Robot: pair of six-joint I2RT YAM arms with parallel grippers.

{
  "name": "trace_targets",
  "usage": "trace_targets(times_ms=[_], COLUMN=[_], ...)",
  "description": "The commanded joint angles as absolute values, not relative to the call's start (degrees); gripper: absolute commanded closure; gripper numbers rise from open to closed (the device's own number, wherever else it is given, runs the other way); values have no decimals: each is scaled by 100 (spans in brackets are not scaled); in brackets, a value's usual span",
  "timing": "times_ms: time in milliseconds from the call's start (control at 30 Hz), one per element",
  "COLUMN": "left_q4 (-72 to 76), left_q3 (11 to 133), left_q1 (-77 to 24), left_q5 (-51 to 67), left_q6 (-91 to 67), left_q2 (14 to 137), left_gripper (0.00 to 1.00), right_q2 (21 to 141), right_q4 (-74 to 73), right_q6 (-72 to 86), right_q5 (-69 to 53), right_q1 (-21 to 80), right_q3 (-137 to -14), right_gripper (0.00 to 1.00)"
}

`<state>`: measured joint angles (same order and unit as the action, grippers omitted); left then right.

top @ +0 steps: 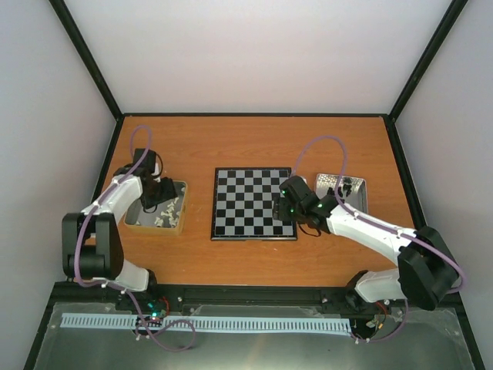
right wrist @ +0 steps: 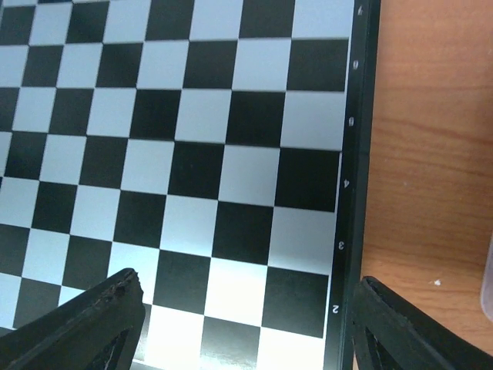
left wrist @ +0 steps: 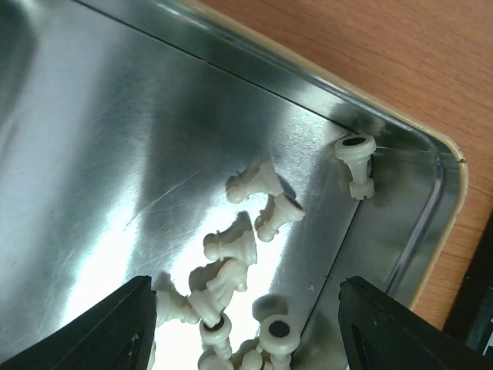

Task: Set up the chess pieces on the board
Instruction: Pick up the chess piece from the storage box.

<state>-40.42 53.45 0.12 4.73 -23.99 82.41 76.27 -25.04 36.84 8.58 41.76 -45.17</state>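
The board lies flat in the middle of the table, and no pieces stand on it. Cream-white chess pieces lie tipped over in a metal tin on the left. My left gripper hangs open just above them, its fingers to either side of the heap and gripping nothing. One cream piece lies apart in the tin's corner. Open and empty, my right gripper hovers over the board at its numbered right edge. In the top view the left gripper is over the tin, and the right gripper is above the board's right side.
A second metal tin with a few dark pieces sits right of the board, under the right arm. Bare orange table runs beside the board's rim. White walls and black frame posts enclose the table.
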Motion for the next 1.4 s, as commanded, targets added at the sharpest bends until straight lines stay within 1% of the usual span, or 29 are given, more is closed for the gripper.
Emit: trace_targets(times_ms=[0, 133, 167, 200, 300, 533, 667, 800, 933, 1133, 1367], left_q4=[-4167, -4136, -4075, -4042, -3818, -3565, -3401, -3353, -3300, -3248, -3289], left_q3=[5899, 5827, 5782, 5739, 5732, 5922, 6083, 6404, 6290, 6082, 5927], left_q1=[46, 49, 47, 52, 46, 50, 46, 51, 48, 49, 46], left_q5=[731, 637, 639, 627, 710, 620, 468, 339, 466, 548, 526], left_q6=[-1899, -1822, -1832, -1853, -1852, -1821, -1769, -1787, -1665, -1650, -1687], left_q2=[8632, 8690, 8703, 8721, 8848, 9353, 9568, 9857, 9926, 9858, 9997], left_gripper=[35, 35, 37, 39, 50, 62, 64, 68, 69, 66, 69], right_q2=[7448, 7252, 7233, 7228, 7313, 7754, 7919, 7933, 8044, 8080, 8072], right_q4=[-2907, -2884, -2854, -2853, -2831, -2663, -2674, -2499, -2560, -2558, -2584], right_q6=[3388, 3109, 3045, 2981, 2830, 2506, 2499, 2550, 2528, 2516, 2538], right_q5=[1302, 1507, 1525, 1536, 1540, 1647, 1608, 1536, 1540, 1600, 1631], right_q1=[4210, 4201, 4201, 4201, 4201, 4201, 4201, 4201, 4201, 4202, 4201], right_q3=[-4779, -4617, -4572, -4544, -4554, -4707, -4877, -4867, -5013, -5038, -5012], right_gripper=[26, 26, 26, 26, 28, 33, 37, 38, 38, 38, 37])
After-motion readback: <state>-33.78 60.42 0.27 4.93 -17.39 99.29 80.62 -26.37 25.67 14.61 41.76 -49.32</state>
